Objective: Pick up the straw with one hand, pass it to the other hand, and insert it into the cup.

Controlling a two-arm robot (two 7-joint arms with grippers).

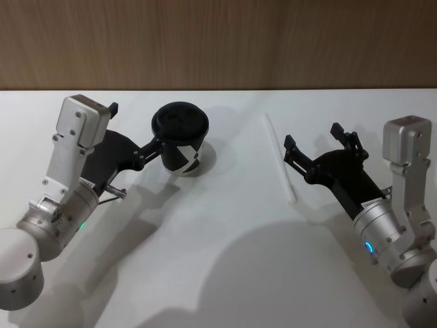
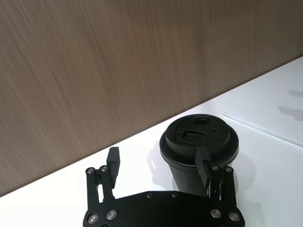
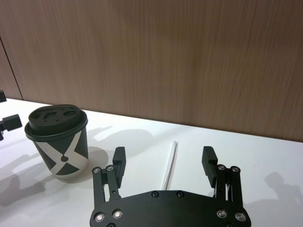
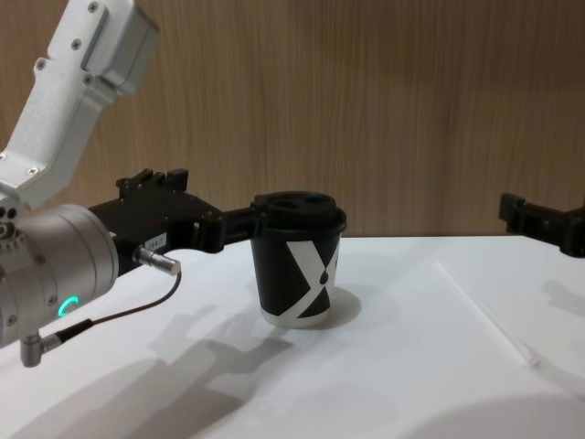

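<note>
I judge the step in hand to be the pick-up, with nothing gripped yet. The straw (image 1: 280,157) lies flat on the bench (image 1: 218,260), to the right of the cup (image 1: 179,133) and well apart from it. Its long axis runs from the far wall back toward me, and the near end slants a little to my right.

My right hand (image 1: 312,134) hangs just beside the straw on its right, fingers apart and empty. In the right wrist view the straw (image 3: 170,163) runs out ahead between the two fingers (image 3: 119,156), so the opening already sits roughly across its length.

To do this well, I would:
- shift the hand slightly left so the straw is centred in the gap;
- come down until the fingertips nearly brush the bench;
- close gently, since a thin straw can roll or crush;
- grip toward one end, which leaves a free length for the handover.

My left hand (image 1: 134,125) is also spread and holds nothing. One of its fingers is close against the cup's lid.
</note>
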